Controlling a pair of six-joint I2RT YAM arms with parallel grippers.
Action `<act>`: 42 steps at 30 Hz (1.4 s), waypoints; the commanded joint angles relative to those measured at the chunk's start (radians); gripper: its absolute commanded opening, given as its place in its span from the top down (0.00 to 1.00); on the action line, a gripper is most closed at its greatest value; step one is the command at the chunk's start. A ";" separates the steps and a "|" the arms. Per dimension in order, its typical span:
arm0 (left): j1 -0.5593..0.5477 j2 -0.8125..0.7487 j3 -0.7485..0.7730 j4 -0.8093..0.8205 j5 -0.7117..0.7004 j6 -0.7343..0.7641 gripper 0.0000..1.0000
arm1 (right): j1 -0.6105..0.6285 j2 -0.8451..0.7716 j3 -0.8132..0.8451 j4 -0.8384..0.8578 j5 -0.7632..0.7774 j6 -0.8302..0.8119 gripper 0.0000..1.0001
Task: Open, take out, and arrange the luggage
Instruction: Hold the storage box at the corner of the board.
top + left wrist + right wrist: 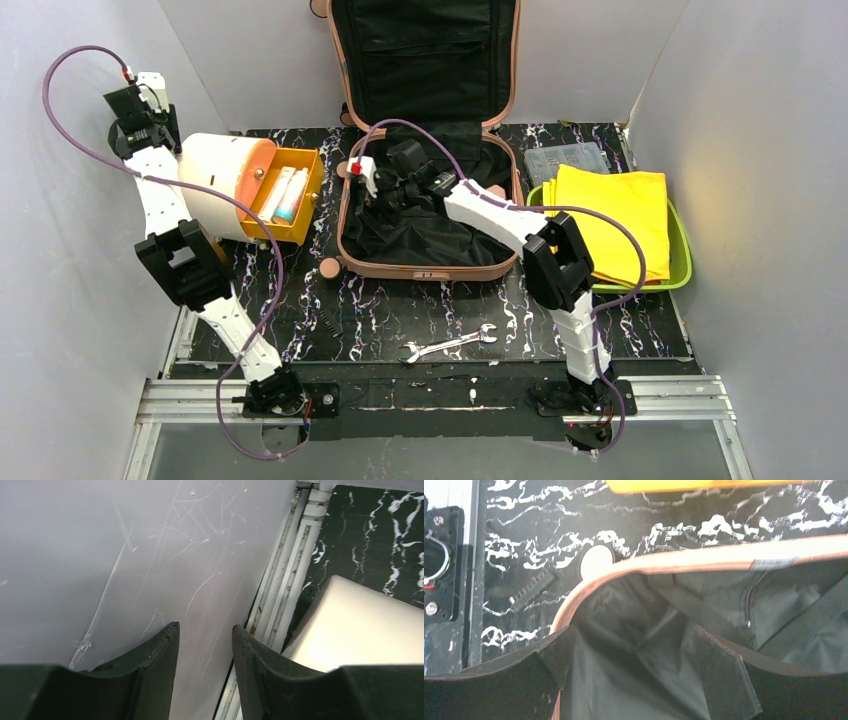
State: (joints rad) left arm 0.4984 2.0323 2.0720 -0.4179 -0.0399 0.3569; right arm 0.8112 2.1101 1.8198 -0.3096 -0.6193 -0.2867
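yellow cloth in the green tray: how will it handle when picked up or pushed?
Likely floppy: the yellow cloth lies in folded layers, so pinching one edge probably unfolds it. Thin, so probably light. Pushed, it may bunch against the rim of the green tray.

The lid of the salmon-pink hard-shell suitcase is running off the top edge; the right arm is covering some lining.

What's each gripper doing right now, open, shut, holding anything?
Left gripper: jaws partly apart, holding nothing, facing the wall.
Right gripper: jaws wide open, empty, over the open luggage.
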 commanded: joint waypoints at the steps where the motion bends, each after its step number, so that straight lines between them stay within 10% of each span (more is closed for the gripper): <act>1: -0.009 -0.037 -0.056 -0.108 0.120 0.005 0.56 | 0.024 0.098 0.187 -0.041 -0.011 0.015 0.05; 20: -0.008 -0.039 -0.162 -0.189 0.251 0.013 0.53 | 0.025 0.279 0.405 0.013 -0.011 0.081 0.06; 36: -0.009 0.013 -0.106 -0.317 0.068 0.096 0.57 | 0.029 0.282 0.389 0.048 -0.037 0.135 0.07; 42: -0.009 0.003 -0.145 -0.335 0.108 0.164 0.26 | 0.037 0.278 0.372 0.051 -0.036 0.135 0.07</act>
State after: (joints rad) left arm 0.5106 1.9728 2.0109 -0.4324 0.0105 0.4728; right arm 0.8387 2.3806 2.1769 -0.3035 -0.6331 -0.1635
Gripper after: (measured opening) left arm 0.651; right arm 0.935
